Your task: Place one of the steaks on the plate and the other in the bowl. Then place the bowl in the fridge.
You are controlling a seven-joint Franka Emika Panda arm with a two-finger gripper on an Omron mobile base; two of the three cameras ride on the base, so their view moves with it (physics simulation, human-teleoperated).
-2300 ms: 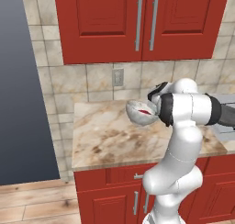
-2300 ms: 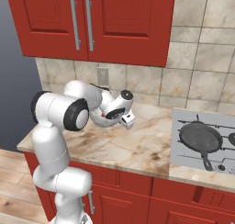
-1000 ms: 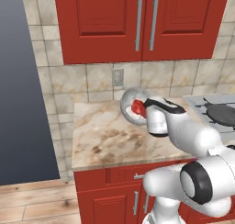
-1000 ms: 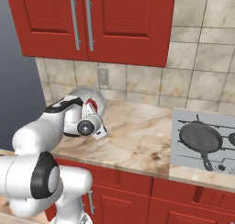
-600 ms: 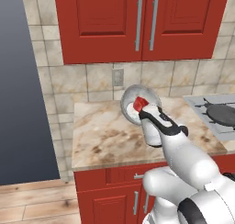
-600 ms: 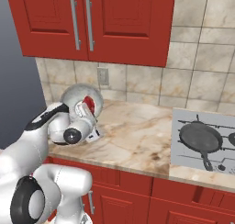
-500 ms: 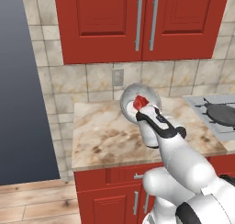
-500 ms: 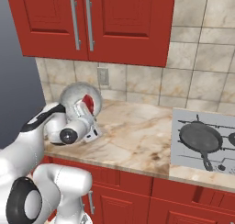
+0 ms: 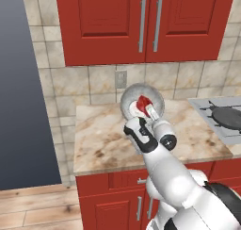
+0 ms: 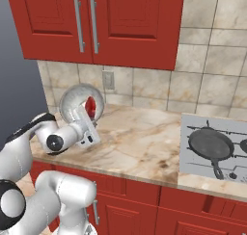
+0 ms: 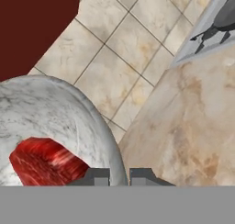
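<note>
Bowl [image 9: 142,103] with 1 steak [image 9: 143,102] inside, raised above counter [image 9: 103,139] near wall; gripper [image 11: 119,176] clamps its rim. We judge carry-to-fridge step underway; next we must swing left, keeping bowl level.

The grey bowl [image 9: 141,102] is tipped on edge above the counter, red steak [image 9: 143,102] inside.

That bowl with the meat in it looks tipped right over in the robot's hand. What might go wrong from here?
The bowl is held up off the counter, tipped so its mouth faces sideways, so the steak inside might slide out. The gripper pinches only the thin rim, a narrow hold that may slip if the arm swings. The wall tiles stand close behind the bowl, so a wide turn might knock it against them.
</note>
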